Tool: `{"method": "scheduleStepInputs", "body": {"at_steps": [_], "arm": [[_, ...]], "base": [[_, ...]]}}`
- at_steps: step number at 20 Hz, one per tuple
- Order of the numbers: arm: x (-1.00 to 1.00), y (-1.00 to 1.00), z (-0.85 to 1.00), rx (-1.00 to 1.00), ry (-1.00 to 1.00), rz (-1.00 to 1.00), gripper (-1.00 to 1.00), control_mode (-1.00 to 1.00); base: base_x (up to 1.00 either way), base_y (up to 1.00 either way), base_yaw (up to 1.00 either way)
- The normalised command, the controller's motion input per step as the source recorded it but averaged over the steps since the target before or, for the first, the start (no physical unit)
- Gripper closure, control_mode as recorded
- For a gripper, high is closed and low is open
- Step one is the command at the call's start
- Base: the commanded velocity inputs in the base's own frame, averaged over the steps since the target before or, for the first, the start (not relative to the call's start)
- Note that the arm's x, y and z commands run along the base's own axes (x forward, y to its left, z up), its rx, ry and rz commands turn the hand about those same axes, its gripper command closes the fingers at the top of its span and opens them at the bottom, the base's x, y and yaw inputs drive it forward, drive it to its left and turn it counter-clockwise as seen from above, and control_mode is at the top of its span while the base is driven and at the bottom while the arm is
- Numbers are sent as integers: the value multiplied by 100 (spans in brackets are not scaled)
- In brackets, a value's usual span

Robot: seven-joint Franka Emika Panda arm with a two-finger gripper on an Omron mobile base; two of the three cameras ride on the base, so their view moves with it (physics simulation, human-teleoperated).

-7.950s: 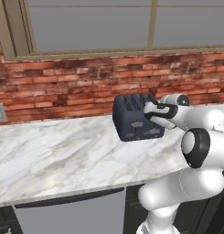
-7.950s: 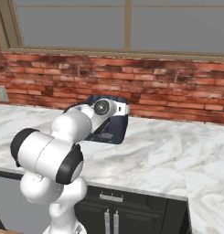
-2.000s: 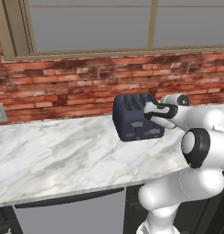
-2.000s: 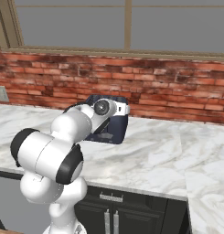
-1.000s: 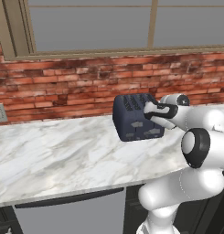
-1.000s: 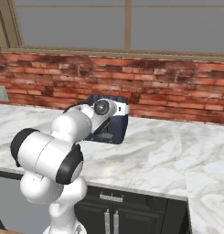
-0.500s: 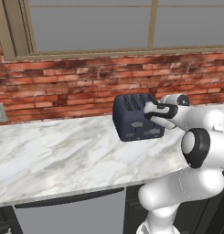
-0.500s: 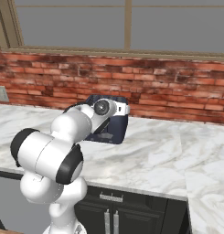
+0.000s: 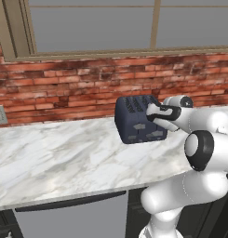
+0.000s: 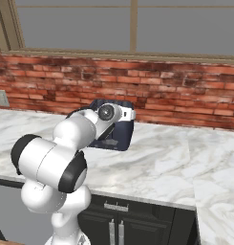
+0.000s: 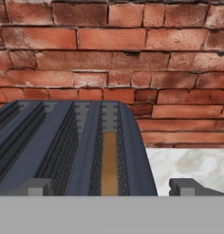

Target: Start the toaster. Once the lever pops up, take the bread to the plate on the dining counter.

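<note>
- While the bread (image 11: 109,160) sits sunk in the rightmost slot of the toaster (image 9: 136,120), the step in hand reads as the toasting stage: either the lever is down and the wait is on, or it is yet to be pressed. The lever itself cannot be made out.
- Toaster location: on the marbled counter (image 9: 55,153), close to the brick wall (image 9: 64,95), right of the counter's middle in the left base view.
- Next move, as a judgement: once the slice rises, the fingers must come down astride it and close on its thin faces, then lift straight up.
- Arm pose: folded forward, the hand level at the toaster's right end and pointing along its top.
- Gripper (image 11: 109,187): jaws spread fully wide, one on each side of the slot, gripping nothing.
</note>
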Motion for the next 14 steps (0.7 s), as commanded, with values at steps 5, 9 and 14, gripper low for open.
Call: {"method": "scheduleStepInputs", "body": {"at_steps": [5,9,14], "arm": [[0,0,0,0,0,0,-100,-100],[0,0,0,0,0,0,-100,-100],[0,0,0,0,0,0,-100,-100]], "base": [[0,0,0],[0,0,0],[0,0,0]]}}
